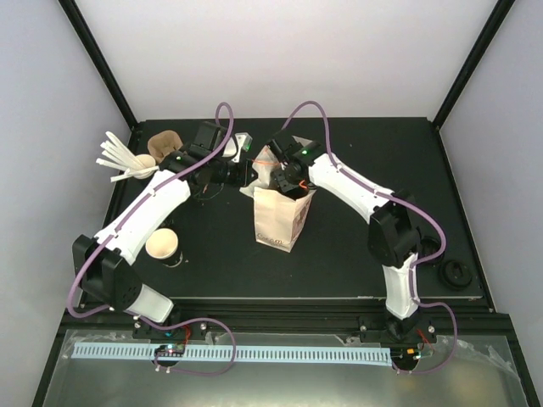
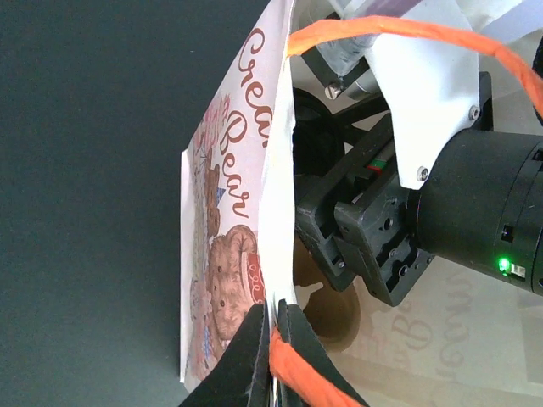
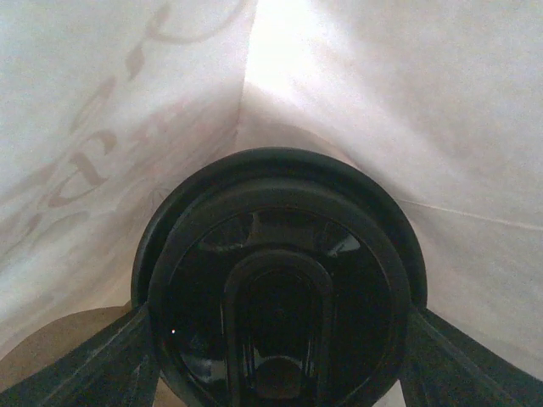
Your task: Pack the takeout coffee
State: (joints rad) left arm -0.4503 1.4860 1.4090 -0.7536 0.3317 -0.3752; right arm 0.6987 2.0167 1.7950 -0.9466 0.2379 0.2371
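Observation:
A takeout coffee shows only its round black lid (image 3: 280, 271) in the right wrist view, deep inside a white paper bag (image 1: 276, 219). My right gripper (image 3: 276, 339) is shut on it, one dark finger on each side of the lid. From above, the right gripper (image 1: 287, 182) reaches down into the bag's open top. My left gripper (image 2: 273, 318) is shut on the bag's rim, pinching the paper and the orange handle (image 2: 407, 30). The bag's printed bear side (image 2: 222, 254) faces outward. A brown shape (image 2: 339, 314) lies at the bag's bottom.
A lidless black cup (image 1: 163, 246) with a tan inside stands near the left arm. A loose black lid (image 1: 456, 274) lies at the table's right edge. White stirrer sticks (image 1: 123, 158) and a brown pulp carrier (image 1: 164, 144) sit at the back left.

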